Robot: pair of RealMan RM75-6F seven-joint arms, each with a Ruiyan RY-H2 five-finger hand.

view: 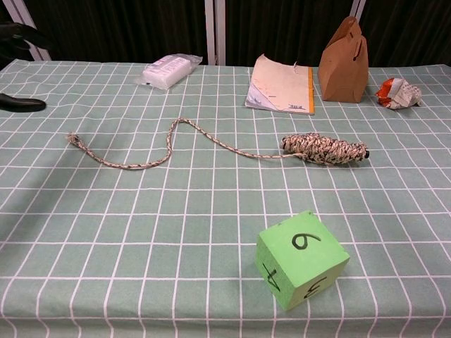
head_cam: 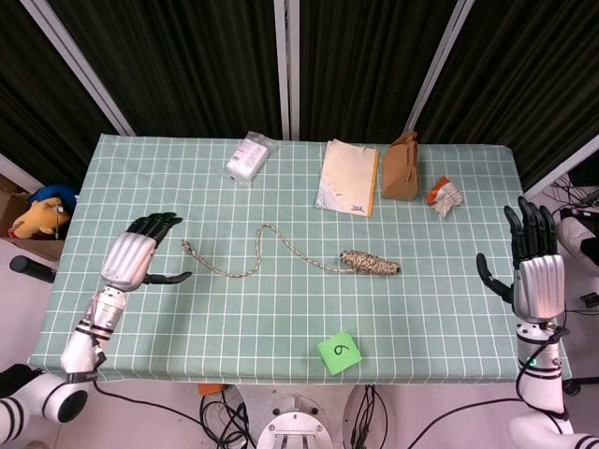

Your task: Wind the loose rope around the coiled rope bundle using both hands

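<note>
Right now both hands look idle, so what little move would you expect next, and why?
Probably the left hand reaches right toward the frayed end of the loose rope, which lies nearest it. Both it and the right hand are open and hold nothing, and the rope trails untouched from the coiled bundle.

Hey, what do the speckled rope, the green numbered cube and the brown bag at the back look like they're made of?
Speckled beige-and-dark rope: braided fibre, probably cotton or synthetic, matte, with a frayed end. Bright green numbered cube: looks like foam or painted block; flat matte faces, hand-drawn digits. Brown bag: kraft paper, judging by its creased folds and dull surface.
</note>
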